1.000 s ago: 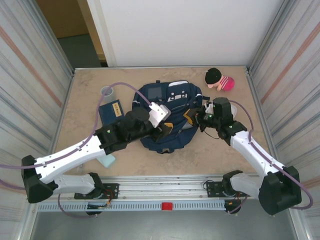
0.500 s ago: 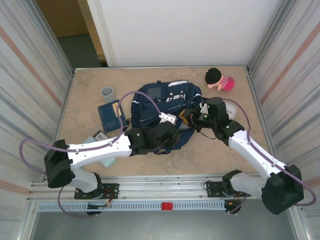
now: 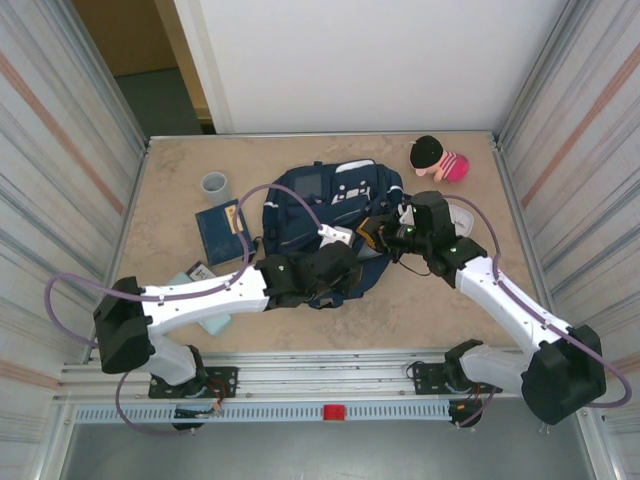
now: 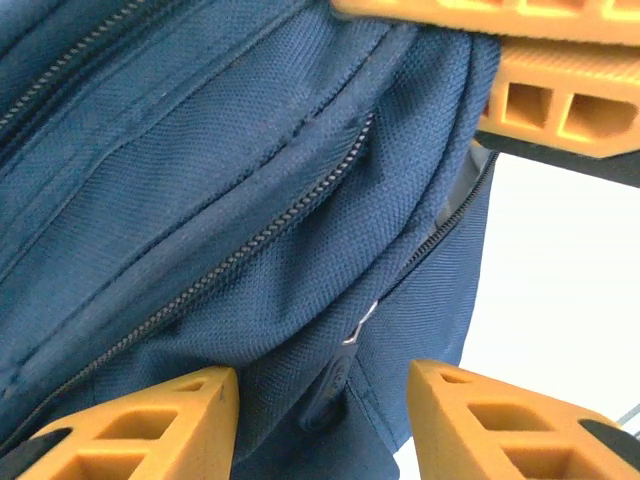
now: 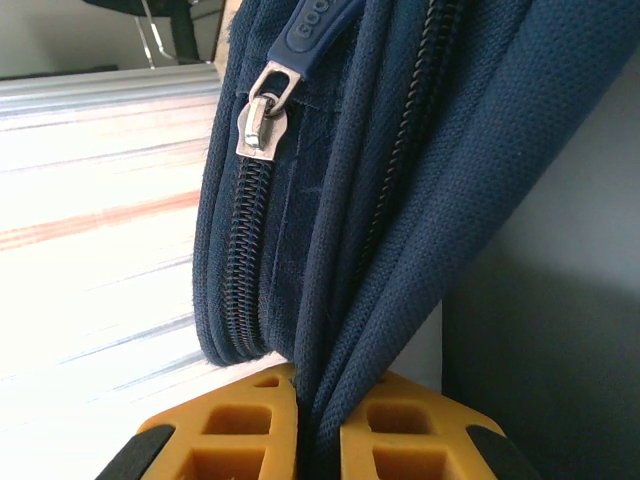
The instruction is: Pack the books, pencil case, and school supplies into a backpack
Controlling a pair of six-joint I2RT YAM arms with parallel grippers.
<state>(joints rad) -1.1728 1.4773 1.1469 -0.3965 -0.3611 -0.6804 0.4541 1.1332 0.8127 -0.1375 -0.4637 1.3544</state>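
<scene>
The backpack (image 3: pixel 325 200) lies flat at frame centre, woven navy nylon with coiled zips. At its right edge the right gripper (image 5: pixel 320 432) is pinched tight on a fold of that fabric, probably to tension the seam so a zip can run. At the lower edge the left gripper (image 4: pixel 320 420) stands about half open, its 2 ribbed orange fingers (image 4: pixel 140 425) straddling the zipper pull (image 4: pixel 333 385) without clamping it. The thin book (image 3: pixel 220 226) at centre left and the rounded teal pencil case (image 3: pixel 213 324) at lower left are not yet packed.

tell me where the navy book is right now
In the top view the book lies flat on the left side, just below the grey cup in the picture and left of the backpack.
</scene>
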